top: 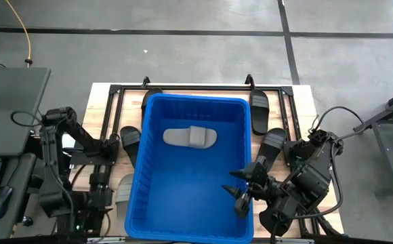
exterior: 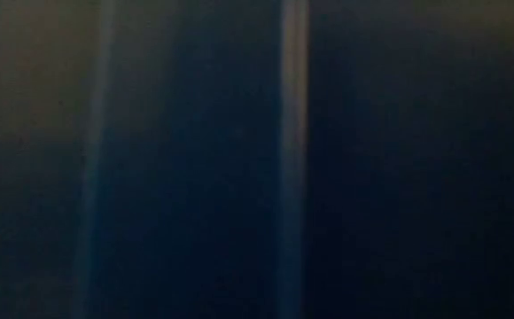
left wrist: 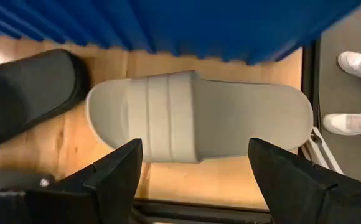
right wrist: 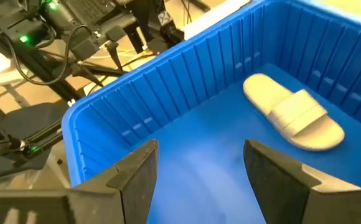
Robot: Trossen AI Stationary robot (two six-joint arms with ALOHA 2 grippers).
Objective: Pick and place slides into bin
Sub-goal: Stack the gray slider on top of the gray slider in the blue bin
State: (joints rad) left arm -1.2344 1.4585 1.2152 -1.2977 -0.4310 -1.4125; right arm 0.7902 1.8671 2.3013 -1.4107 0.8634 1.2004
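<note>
Hovering at the table's near left, the left claw [left wrist: 196, 171] hangs with its fingers spread apart and empty, directly over a light grey slide [left wrist: 199, 118] on the wood just left of the blue bin [top: 190, 169]. That slide's long axis runs across the gap between the fingers, so closing would probably catch toe and heel, not the sides. Farther right, the right claw [top: 240, 183], apart and empty, hangs over the bin, where another grey slide [top: 190, 137] lies.
</note>
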